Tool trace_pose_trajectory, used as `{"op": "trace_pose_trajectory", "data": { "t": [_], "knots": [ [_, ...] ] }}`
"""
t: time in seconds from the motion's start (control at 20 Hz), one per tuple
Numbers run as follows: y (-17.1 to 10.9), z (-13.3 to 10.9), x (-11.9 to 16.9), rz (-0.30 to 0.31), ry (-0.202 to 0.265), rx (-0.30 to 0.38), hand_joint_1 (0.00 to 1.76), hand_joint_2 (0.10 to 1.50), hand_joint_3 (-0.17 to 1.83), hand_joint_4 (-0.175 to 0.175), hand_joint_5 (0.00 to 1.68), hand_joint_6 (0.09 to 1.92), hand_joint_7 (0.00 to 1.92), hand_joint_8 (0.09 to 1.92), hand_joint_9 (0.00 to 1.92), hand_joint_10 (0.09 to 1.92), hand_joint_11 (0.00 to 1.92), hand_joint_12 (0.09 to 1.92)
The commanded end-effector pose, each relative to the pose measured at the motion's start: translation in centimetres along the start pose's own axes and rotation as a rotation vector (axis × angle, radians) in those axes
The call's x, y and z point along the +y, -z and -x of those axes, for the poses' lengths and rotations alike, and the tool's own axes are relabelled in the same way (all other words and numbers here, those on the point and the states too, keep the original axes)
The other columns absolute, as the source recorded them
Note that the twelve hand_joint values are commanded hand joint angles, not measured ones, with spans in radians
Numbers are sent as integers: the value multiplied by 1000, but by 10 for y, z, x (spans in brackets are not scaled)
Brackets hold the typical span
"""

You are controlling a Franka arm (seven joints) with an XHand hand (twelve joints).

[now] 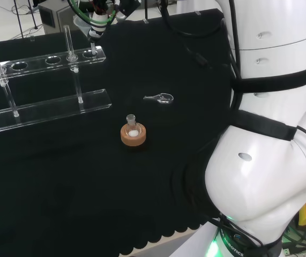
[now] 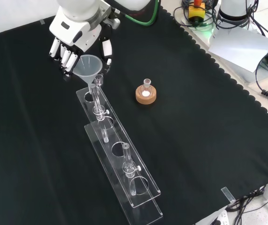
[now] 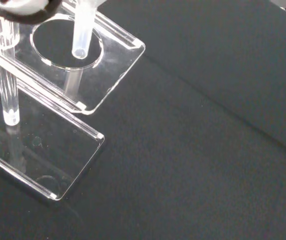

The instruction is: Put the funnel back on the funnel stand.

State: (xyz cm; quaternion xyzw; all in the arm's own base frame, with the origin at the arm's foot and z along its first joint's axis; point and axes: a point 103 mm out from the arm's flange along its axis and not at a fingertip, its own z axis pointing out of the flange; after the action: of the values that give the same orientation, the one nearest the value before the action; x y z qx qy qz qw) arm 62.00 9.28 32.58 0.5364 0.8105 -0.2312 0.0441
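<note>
Hand (image 2: pixel 80 44), fingers curled round the funnel (image 2: pixel 88 65), holds its stem upright above the stand's (image 2: pixel 119 154) end hole (image 3: pixel 66 42).

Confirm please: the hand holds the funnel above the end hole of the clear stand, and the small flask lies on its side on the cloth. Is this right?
One part is wrong. The flask does not lie on its side; it stands upright in a cork ring, as the front view shows. The rest holds: the hand holds the funnel above the end hole of the clear stand.
</note>
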Motion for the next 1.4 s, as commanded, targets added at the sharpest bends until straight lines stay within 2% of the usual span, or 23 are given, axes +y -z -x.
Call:
{"op": "trace_pose_trajectory", "data": {
  "t": [0.05, 0.8, 1.15, 1.25, 1.4],
  "knots": [
    [-3, -2, 4, 1, -5, -9, 788, 657, 583, -16, 631, 840, 725, 700, 1065, 492, 583, 1251],
    [-28, -8, 27, -18, -9, -14, 791, 656, 589, -17, 629, 850, 714, 698, 1050, 492, 587, 1250],
    [-40, -12, 30, -49, -5, -7, 788, 656, 587, -43, 516, 837, 619, 716, 981, 507, 567, 1249],
    [-41, -12, 29, -65, -4, 5, 782, 655, 586, -52, 429, 756, 534, 734, 912, 528, 541, 1263],
    [-44, -11, 25, -94, -6, 29, 750, 648, 581, -60, 321, 501, 337, 752, 705, 597, 434, 1311]
  ]
}}
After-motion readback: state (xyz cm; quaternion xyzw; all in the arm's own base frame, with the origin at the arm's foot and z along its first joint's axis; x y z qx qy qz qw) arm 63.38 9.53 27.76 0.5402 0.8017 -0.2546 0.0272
